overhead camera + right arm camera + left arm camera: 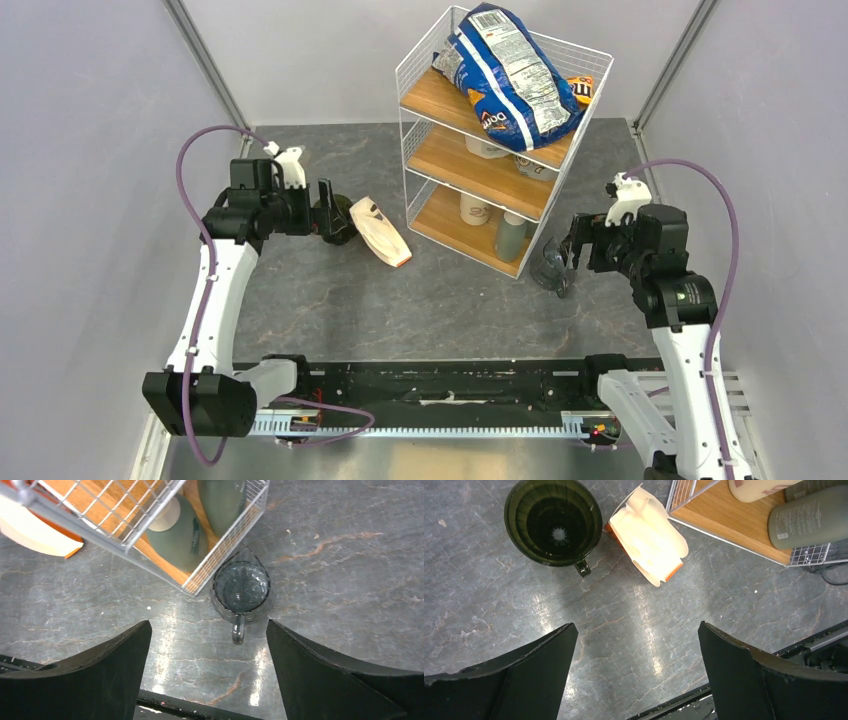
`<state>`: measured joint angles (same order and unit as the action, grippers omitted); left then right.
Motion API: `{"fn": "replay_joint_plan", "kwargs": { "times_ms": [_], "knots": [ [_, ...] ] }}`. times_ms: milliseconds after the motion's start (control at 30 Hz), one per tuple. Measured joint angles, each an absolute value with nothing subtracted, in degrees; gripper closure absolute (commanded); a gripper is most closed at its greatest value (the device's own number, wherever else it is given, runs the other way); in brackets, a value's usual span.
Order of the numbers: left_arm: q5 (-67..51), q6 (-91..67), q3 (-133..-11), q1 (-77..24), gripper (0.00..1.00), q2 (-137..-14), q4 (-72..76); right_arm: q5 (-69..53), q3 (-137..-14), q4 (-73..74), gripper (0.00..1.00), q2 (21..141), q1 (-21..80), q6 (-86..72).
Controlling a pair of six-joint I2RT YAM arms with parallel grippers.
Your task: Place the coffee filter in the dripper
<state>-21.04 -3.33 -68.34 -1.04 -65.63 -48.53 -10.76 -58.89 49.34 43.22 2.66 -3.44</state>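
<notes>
Both claws wide open, empty: left gripper (636, 627), right gripper (207, 625). Reckon coffee filter (644, 525) peeking from packet (672, 573) beside dripper (553, 522) is flimsy, feather-light; pinch loose edge.

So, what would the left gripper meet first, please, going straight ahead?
The left gripper would probably meet the table just short of the tan packet; depth is unclear, so perhaps the packet itself.

partial doritos logo on chip bag (515, 75)
</notes>
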Motion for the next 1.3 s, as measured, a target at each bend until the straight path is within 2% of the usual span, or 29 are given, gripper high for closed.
{"fn": "replay_joint_plan", "kwargs": {
  "times_ms": [233, 467, 833, 1033, 1100, 1300],
  "knots": [
    [-26.94, -3.38, -68.40, -1.32, 0.00, -67.09, -42.15, -16.82, -53.45, 42.83, 0.12, 39.18, 2.68, -5.32],
    [-38.11, -8.23, -68.16, -4.49, 0.00, -75.20, -24.84, -22.52, -50.65, 33.23, 0.17, 40.80, 2.74, -8.14],
    [-39.40, -12.95, -67.99, -13.58, 0.01, -84.75, -9.74, -21.96, -50.04, 27.79, 0.23, 44.77, 8.32, -9.50],
    [-39.11, -15.25, -69.45, -13.67, 0.14, -89.03, -6.70, -17.21, -50.09, 24.93, 0.32, 50.19, 8.84, -10.57],
    [-39.16, -15.70, -70.74, -13.78, 0.21, -90.54, -5.78, -17.26, -50.65, 24.88, 0.35, 51.90, 9.26, -10.79],
    [-41.32, -16.93, -75.64, -14.41, 0.55, -95.46, -4.08, -14.87, -52.82, 24.71, 0.40, 54.78, 9.65, -10.96]
  ]
}}
